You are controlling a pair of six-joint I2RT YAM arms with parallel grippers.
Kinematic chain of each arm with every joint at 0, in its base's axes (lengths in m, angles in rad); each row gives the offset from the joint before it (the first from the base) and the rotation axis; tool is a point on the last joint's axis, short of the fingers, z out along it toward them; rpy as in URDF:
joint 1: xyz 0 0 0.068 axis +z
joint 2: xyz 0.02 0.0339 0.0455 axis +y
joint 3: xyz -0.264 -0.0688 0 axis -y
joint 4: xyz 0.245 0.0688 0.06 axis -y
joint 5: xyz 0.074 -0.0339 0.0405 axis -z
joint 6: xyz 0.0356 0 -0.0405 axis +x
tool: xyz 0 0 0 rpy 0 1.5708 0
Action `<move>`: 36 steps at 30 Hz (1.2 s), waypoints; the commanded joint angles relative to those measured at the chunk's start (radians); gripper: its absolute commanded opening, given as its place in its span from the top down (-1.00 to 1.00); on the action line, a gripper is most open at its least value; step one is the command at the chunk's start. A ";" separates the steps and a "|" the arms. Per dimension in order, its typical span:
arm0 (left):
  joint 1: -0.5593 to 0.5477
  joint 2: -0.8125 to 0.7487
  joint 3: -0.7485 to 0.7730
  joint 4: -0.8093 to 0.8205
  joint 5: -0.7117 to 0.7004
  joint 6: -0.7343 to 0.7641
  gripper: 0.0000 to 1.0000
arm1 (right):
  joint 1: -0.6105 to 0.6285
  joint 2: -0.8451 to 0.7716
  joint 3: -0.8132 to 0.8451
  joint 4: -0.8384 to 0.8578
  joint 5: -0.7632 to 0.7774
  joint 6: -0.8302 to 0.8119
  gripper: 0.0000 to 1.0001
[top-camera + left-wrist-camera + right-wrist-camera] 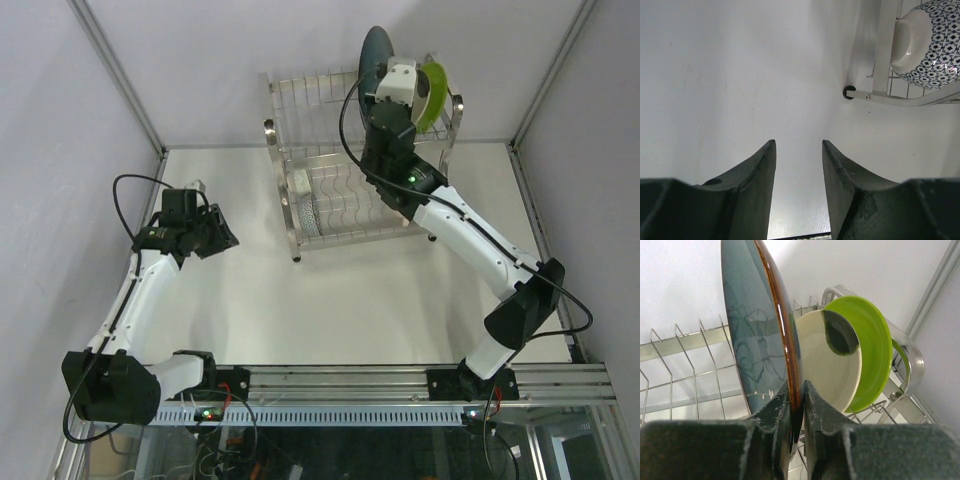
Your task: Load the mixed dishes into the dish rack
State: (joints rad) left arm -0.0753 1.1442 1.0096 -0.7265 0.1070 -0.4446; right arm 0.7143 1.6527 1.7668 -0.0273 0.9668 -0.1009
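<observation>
The large blue-grey plate (752, 330) stands on edge in the upper tier of the dish rack (270, 130). My right gripper (796, 385) is shut on its brown rim. Just right of it, the cream black-marked plate (825, 360) and the lime-green plate (875, 350) stand upright in the slots. In the top view the blue-grey plate (375, 55) and the lime-green plate (435, 90) rise above the rack's back right. The black-and-white patterned bowl (930, 45) lies in the lower tier. My left gripper (798, 142) hangs open and empty over bare table, left of the rack (885, 45).
The rack's rubber foot (847, 93) and lower rail are close ahead and to the right of the left gripper. White walls with metal corner posts (120, 75) enclose the table. Unfilled wire slots (685, 342) run left of the blue-grey plate.
</observation>
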 commanded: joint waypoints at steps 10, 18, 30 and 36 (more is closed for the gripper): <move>0.007 -0.022 0.005 -0.008 0.005 -0.016 0.06 | -0.016 -0.124 -0.007 0.035 -0.042 0.017 0.11; 0.007 -0.039 0.018 -0.009 -0.001 -0.009 0.05 | -0.003 -0.167 0.000 0.021 -0.106 0.024 -0.05; 0.016 -0.252 -0.009 0.168 -0.032 -0.080 -0.95 | -0.023 -0.540 -0.307 -0.207 -0.239 0.236 -0.19; 0.017 -0.246 0.042 0.068 -0.163 -0.042 -0.99 | -0.050 -0.811 -0.592 -0.471 -0.448 0.410 -1.00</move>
State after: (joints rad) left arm -0.0658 0.8871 1.0138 -0.6262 0.0494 -0.5041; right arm 0.6739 0.9714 1.3254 -0.2806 0.6769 0.1513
